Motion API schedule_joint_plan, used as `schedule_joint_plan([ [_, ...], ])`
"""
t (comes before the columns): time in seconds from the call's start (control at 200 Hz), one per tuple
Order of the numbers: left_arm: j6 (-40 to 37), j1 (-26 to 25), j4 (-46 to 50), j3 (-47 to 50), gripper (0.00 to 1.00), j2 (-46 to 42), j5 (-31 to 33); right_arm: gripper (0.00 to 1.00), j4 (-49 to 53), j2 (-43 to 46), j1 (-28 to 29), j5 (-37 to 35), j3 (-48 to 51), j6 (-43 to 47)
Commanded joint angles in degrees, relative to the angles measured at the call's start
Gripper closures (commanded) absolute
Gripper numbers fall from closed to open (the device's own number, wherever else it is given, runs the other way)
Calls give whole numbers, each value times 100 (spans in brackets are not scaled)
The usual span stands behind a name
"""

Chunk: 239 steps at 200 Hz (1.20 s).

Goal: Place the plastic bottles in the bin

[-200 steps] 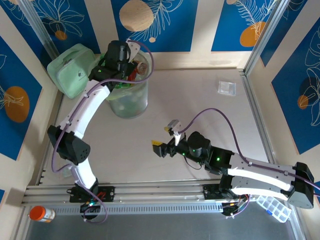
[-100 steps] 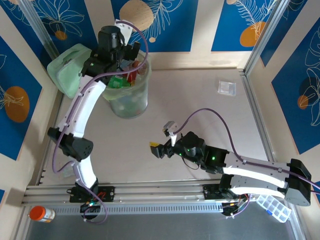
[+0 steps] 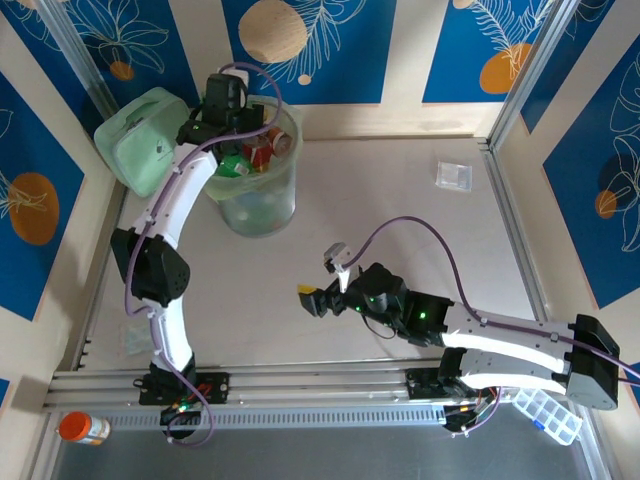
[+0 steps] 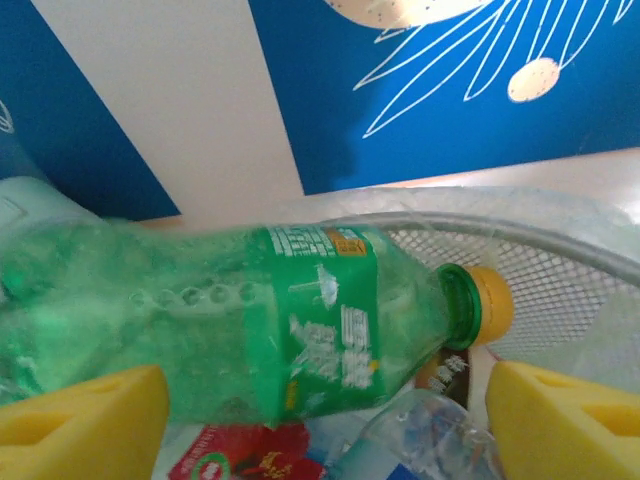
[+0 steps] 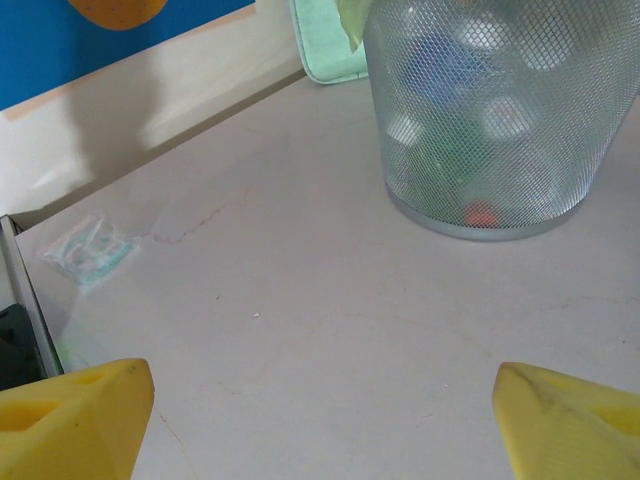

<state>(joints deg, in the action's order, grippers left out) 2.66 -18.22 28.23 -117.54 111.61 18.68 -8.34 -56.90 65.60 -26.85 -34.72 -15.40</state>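
Where the pale tabletop [image 3: 420, 230] meets blue leaf-patterned walls [image 3: 340, 50], the left arm stretches to the upper left, its tool [image 4: 322, 425] spread open at the mesh bin [image 3: 270, 210] mouth, where a green bottle [image 4: 300, 320] lies; the right tool [image 3: 312, 298], fingers wide apart, hovers low at centre

Green bottle [image 4: 300, 320] motion-blurred, base beyond left edge
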Motion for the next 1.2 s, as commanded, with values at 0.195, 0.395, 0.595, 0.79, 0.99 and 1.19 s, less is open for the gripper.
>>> schedule_joint_plan([
  [0.195, 209, 63, -259, 721, 15, -503, -429, 11, -74, -50, -34, -136, -228, 89],
  [0.395, 93, 31, -232, 498, 1, -822, -824, 11, -65, -23, -38, -223, -236, 133],
  [0.595, -159, -196, -1046, 1511, 1, -2004, -732, 4, -504, 125, -42, -417, 10, 472],
  [0.79, -168, -332, -2404, 3612, 1, -3692, -1169, 1, -783, 399, 68, -918, 185, 892],
  [0.99, 270, -358, -4141, 6287, 1, -5896, -1255, 1, -1207, 1240, 10, -1223, 606, 1376],
  [1.19, 77, -358, -4714, 8461, 1, -7443, 8, 1, -854, 2079, -1339, -518, 903, 1047],
])
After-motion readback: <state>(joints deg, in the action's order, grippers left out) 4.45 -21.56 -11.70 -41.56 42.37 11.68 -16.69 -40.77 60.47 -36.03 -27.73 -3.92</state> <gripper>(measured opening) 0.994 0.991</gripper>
